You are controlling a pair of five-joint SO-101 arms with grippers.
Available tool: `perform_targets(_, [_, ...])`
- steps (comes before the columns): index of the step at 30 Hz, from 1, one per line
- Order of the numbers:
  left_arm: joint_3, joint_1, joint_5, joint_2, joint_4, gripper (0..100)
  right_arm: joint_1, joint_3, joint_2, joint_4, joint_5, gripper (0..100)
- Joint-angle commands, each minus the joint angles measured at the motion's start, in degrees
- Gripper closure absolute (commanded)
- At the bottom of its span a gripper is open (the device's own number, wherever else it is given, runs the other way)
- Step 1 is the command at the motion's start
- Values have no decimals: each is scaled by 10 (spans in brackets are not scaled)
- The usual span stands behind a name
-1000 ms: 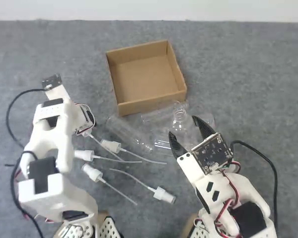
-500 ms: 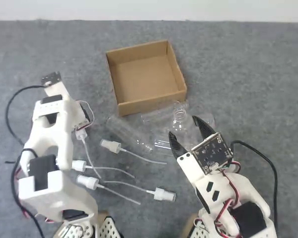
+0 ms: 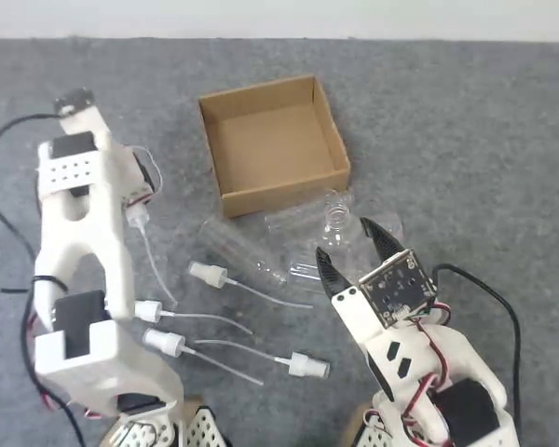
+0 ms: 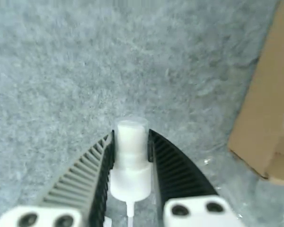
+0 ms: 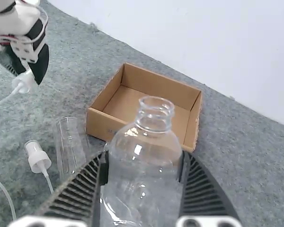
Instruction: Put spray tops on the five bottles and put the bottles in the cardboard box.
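My left gripper (image 4: 130,137) is shut on a white spray top (image 4: 131,158), held above the carpet with its thin tube hanging down. In the high view that gripper (image 3: 138,209) is left of the cardboard box (image 3: 273,142). My right gripper (image 3: 345,239) is shut on a clear bottle (image 5: 144,161), held upright with its open neck (image 3: 336,216) up, just in front of the box (image 5: 146,101). Four more spray tops (image 3: 208,274) (image 3: 147,310) (image 3: 307,364) with long tubes lie on the carpet between the arms.
Other clear bottles (image 3: 238,247) (image 5: 68,142) lie on their sides between the box and the right gripper. Grey carpet covers the table, with open space to the right of the box. A black cable (image 3: 9,177) loops beside the left arm.
The left arm has risen and swung toward the far left, carrying the spray top off the carpet with its tube trailing. The right arm and its bottle have stayed still.
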Motion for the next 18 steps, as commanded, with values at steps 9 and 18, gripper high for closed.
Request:
perform_targets(9, [-243, 3, 38, -14, 109, 991, 5, 50, -7, -70, 0, 928])
perform_targets(18, [-291, 38, 38, -118, 127, 990, 5, 68, -7, -89, 0, 928])
